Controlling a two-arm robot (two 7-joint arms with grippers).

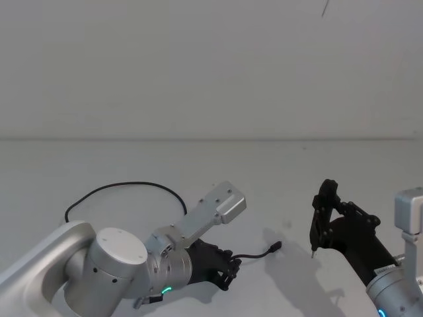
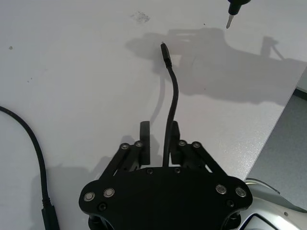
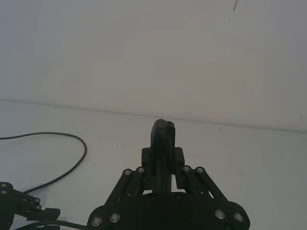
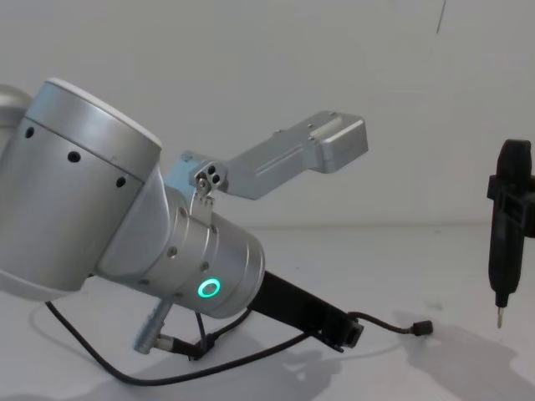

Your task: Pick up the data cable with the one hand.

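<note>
Nearest the chest camera, the left arm's silver cylinder (image 4: 167, 251) with its glowing green ring (image 4: 208, 289) slopes down to the left tool (image 1: 228, 267), which sits low over the front of the white tabletop (image 1: 264, 172), near the centre. Its two fingers (image 2: 145, 139) stand apart with the data cable (image 2: 170, 96) running out between them. The cable lies against one finger, and a strip of bare tabletop shows between it and the other. Beyond the fingertips the cable's short free end curves toward the right arm and ends in a small black plug (image 1: 275, 247), with its shadow cast apart from it on the tabletop. Behind the left arm, the remaining length of cable sweeps back in a wide loop lying flat on the surface. The right tool (image 1: 327, 211) hangs at the right side above the tabletop, closed on a slim black pen-shaped instrument (image 4: 508, 217). The instrument is nearly upright, its metal tip (image 2: 230, 19) pointing down, near the plug but not touching it.
</note>
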